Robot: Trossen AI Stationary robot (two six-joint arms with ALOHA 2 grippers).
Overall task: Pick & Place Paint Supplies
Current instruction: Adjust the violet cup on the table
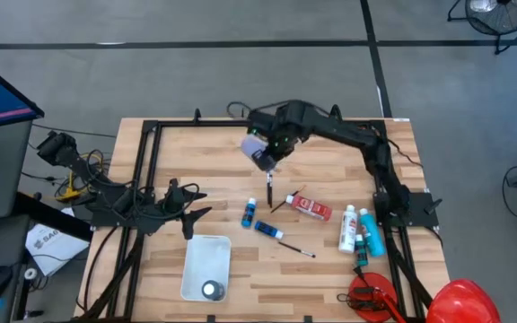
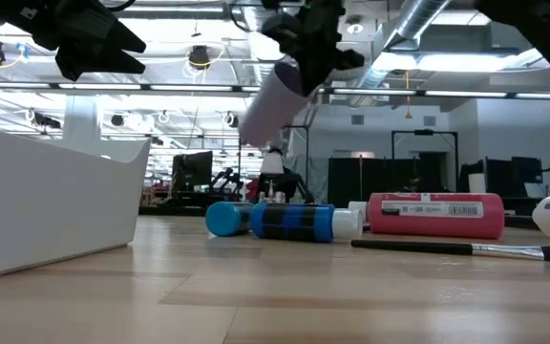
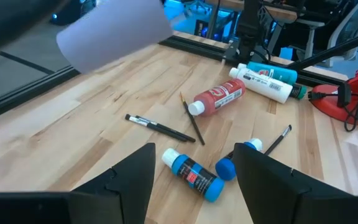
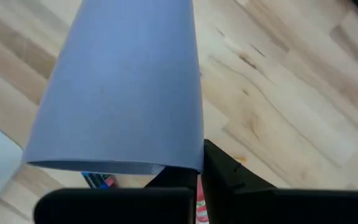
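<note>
The right gripper (image 1: 268,158), clamped on a pale lavender plastic cup (image 1: 257,148), hangs at twelve o'clock of the scattered paint bottles (image 1: 267,229), apparently mid-carry, needing lowering toward the white bin (image 1: 206,266) at seven o'clock

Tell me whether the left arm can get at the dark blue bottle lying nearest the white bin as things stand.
Probably yes. The left gripper hangs open beside the white bin, and the dark blue bottle lies on bare wood with nothing between. The right gripper, holding a pale cup, is farther back.
</note>
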